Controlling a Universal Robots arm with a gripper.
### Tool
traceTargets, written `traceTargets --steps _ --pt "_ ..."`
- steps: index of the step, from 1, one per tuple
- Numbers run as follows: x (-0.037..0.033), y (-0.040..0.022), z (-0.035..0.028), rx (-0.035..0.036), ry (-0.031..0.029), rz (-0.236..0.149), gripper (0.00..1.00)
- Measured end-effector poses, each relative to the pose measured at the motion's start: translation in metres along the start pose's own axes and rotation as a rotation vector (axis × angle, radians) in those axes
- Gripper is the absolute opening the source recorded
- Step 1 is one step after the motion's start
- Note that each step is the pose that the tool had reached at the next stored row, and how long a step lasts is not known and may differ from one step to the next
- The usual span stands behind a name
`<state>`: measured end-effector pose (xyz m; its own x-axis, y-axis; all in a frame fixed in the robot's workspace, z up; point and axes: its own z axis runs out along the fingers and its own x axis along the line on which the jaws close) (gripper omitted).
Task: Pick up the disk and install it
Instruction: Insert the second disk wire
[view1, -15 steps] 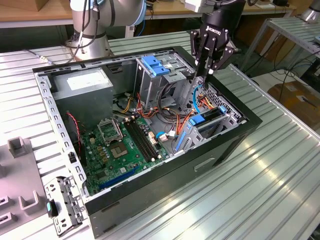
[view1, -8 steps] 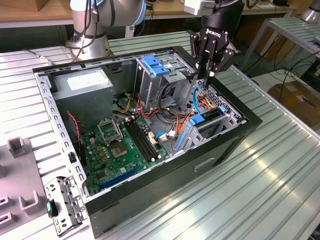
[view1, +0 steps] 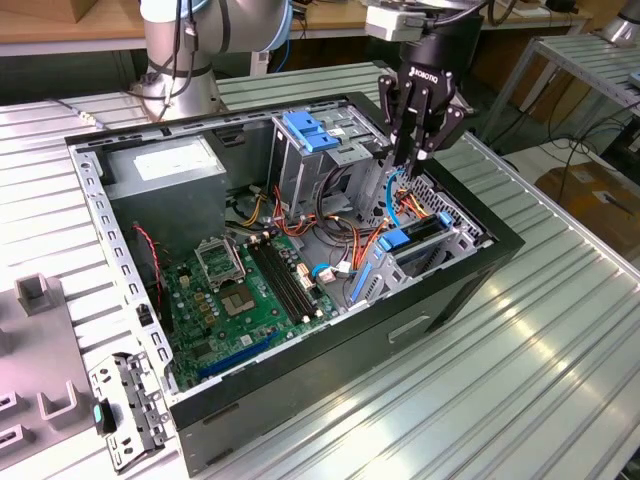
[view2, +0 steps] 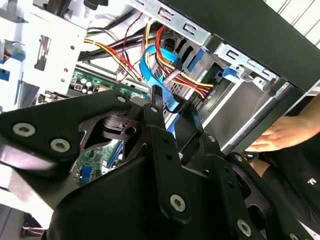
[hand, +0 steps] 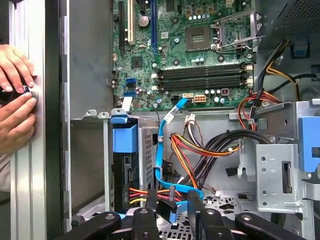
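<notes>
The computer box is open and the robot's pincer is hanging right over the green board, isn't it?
Not quite. The computer box is open, but the exterior view shows the pincer hanging over the grey drive cage, off to the exterior view's right of the green board.

The arm points straight down, its tool (view1: 420, 150) with fingers partly open, holding nothing
</notes>
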<state>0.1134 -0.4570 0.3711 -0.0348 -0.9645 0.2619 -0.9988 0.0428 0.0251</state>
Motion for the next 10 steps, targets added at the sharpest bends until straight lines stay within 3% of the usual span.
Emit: traceTargets --steps 3,5,10 --pt "-0.0007 -0.0005 0.0021 0.0005 0.0147 0.001 0.36" --pt "-0.0013 -0.0009 0.0037 0.001 0.028 0.001 0.23" --pt "-0.0025 -0.0015 0.0068 0.002 0.0555 0.002 0.21"
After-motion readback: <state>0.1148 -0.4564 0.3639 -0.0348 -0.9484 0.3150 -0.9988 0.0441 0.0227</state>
